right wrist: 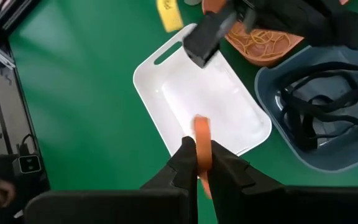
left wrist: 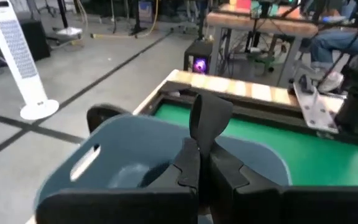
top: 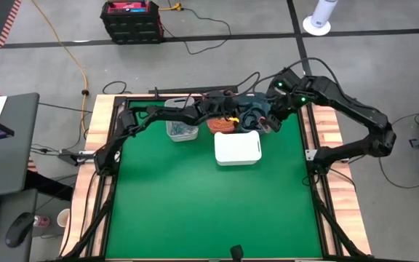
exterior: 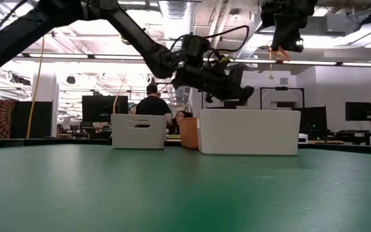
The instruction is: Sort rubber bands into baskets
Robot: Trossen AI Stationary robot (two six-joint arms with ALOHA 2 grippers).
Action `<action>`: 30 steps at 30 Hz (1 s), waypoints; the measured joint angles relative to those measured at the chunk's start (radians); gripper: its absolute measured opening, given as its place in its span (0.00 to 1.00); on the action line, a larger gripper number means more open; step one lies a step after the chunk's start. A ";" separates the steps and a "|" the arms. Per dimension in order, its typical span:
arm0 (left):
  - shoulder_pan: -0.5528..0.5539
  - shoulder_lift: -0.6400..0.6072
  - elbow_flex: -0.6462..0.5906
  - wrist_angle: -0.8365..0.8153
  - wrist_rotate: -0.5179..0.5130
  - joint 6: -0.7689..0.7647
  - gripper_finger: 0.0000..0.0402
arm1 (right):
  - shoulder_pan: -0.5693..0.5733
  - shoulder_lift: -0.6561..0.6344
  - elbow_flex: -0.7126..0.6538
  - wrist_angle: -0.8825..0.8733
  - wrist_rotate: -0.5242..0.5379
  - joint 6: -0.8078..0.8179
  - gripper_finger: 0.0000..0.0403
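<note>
**Green desk: drop the band in the orange basket**

Your right pincer [right wrist: 199, 163] is clamped on an orange rubber band [right wrist: 202, 144] above the white basket [right wrist: 166, 93], frame centre. Lower before releasing. Left pincer [left wrist: 199, 163], pressed together, hovers over the slate-blue basket [left wrist: 135, 140].

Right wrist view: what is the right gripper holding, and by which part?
The right gripper is shut on an orange-red rubber band, pinched at its lower end, the rest sticking up above the white basket. The left gripper holds a black rubber band.

Left gripper [left wrist: 199, 163] closed; right gripper [right wrist: 202, 163] pinched, raised.
</note>
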 joint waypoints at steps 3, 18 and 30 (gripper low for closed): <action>-0.001 0.035 0.050 0.001 0.003 -0.008 0.01 | -0.002 -0.016 0.000 0.000 0.000 0.007 0.15; -0.008 0.132 0.201 -0.161 0.050 -0.011 0.30 | -0.001 -0.080 0.000 0.044 0.026 0.038 0.15; 0.045 0.062 0.256 -0.343 0.192 -0.152 0.52 | 0.013 -0.077 -0.001 0.062 0.026 0.023 0.15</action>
